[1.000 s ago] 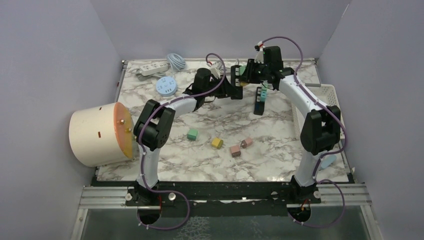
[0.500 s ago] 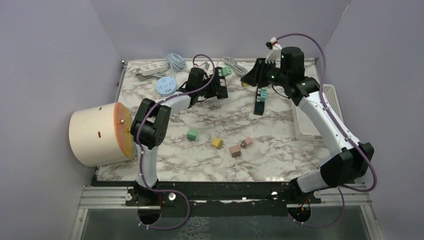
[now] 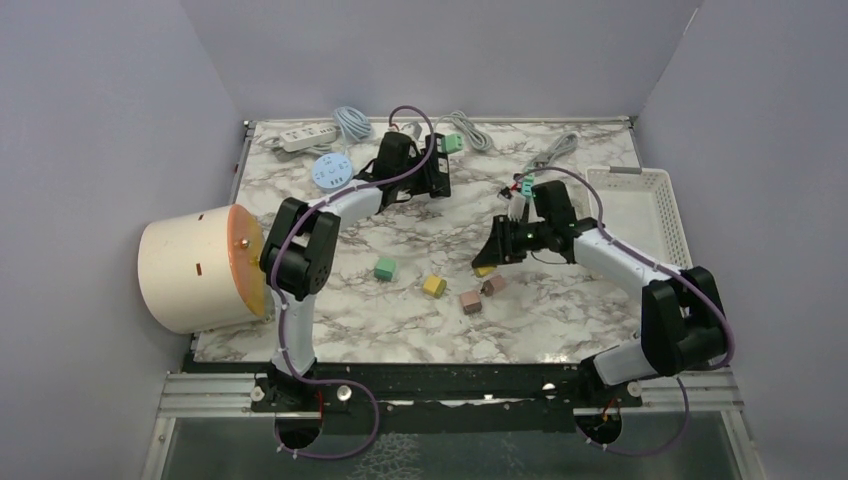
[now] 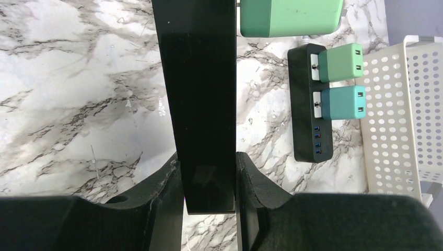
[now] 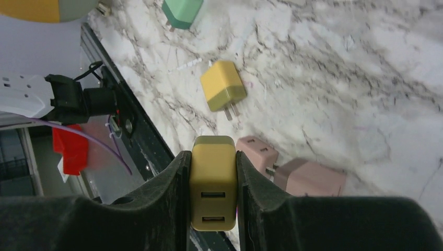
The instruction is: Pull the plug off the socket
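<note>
Yellow plug (image 5: 212,188) is hanging free of any socket above the near middle of the table (image 5: 355,78). The right gripper (image 5: 212,159) is pinching it by its rounded sides, and its smooth end face is showing two USB slots.

The left gripper (image 4: 207,163) is clamping a long, glossy black strip (image 4: 196,78) at the far side of the table. A mint plug (image 4: 290,15) is sitting at that strip's far end.

A second strip (image 4: 312,102), also black, is lying flat just beside the white perforated basket (image 4: 399,130). It is carrying a green plug (image 4: 339,61) and a teal plug (image 4: 342,102), each with two slots, next to a row of small blue ports.

Under the right gripper, blocky plugs are lying loose on the white-and-grey marbled surface. They are a loose yellow plug (image 5: 222,89) with two metal prongs, a loose green plug (image 5: 180,11), and two pink plugs (image 5: 257,150) close together.

At the left edge, a cream cylinder (image 3: 190,270) with an orange face is lying on its side. A round pale-blue socket (image 3: 332,172) and a white strip (image 3: 307,137) with a coiled cable are lying at the far left.
</note>
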### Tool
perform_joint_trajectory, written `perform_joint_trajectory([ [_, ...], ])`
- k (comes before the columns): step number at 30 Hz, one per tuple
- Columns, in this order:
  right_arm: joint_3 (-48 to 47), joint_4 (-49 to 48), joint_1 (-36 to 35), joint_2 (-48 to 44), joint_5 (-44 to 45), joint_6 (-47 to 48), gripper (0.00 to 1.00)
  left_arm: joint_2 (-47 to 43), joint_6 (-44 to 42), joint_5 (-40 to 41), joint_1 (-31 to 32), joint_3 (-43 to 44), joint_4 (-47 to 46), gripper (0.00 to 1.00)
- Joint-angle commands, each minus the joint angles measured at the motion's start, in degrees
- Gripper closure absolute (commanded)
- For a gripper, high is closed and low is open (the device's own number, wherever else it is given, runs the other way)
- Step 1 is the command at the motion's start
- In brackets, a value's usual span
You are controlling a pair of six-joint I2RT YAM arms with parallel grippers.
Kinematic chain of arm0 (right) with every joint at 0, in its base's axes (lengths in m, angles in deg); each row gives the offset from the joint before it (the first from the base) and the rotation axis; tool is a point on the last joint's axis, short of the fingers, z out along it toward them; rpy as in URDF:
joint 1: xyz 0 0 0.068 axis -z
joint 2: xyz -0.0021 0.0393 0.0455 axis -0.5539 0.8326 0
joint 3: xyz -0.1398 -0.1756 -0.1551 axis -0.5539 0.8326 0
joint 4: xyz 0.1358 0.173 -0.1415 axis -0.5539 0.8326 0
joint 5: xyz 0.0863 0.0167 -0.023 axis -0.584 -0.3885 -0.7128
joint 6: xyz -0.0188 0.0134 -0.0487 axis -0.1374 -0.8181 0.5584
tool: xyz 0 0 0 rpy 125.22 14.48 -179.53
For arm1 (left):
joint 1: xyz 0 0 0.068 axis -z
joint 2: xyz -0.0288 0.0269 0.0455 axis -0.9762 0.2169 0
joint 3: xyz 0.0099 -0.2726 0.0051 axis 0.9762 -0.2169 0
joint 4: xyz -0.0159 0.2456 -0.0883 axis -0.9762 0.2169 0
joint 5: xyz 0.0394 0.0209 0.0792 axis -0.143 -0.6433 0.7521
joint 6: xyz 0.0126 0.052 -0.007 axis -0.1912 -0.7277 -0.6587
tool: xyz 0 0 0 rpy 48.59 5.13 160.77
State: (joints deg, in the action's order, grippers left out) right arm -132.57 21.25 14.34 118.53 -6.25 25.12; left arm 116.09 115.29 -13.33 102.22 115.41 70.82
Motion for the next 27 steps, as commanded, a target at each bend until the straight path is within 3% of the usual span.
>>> perform_joint_trajectory([
  [1, -1.64, -13.84, -2.22, 4.21, -4.23, -2.86, 0.99, -5.94, -3.45, -1.01, -0.39, 0.68, -3.43, 1.00],
  [8, -7.31, -19.66, -6.73, 16.60, -3.10, -5.81, 0.96, -9.20, -3.65, -2.76, -1.87, -2.29, -4.45, 1.00],
  [16, -9.30, -26.75, -8.44, 24.34, -1.99, -9.59, 0.92, -12.05, -4.12, -4.45, -3.19, -4.49, -4.26, 1.00],
  [21, -9.87, -28.76, -10.21, 26.41, 1.70, -9.63, 0.76, -12.59, -4.00, -5.56, -3.59, -6.31, -4.42, 1.00],
  [27, -12.13, -28.01, -12.08, 28.30, 2.94, -8.91, 0.65, -13.03, -4.30, -5.97, -3.86, -6.78, -4.26, 1.00],
])
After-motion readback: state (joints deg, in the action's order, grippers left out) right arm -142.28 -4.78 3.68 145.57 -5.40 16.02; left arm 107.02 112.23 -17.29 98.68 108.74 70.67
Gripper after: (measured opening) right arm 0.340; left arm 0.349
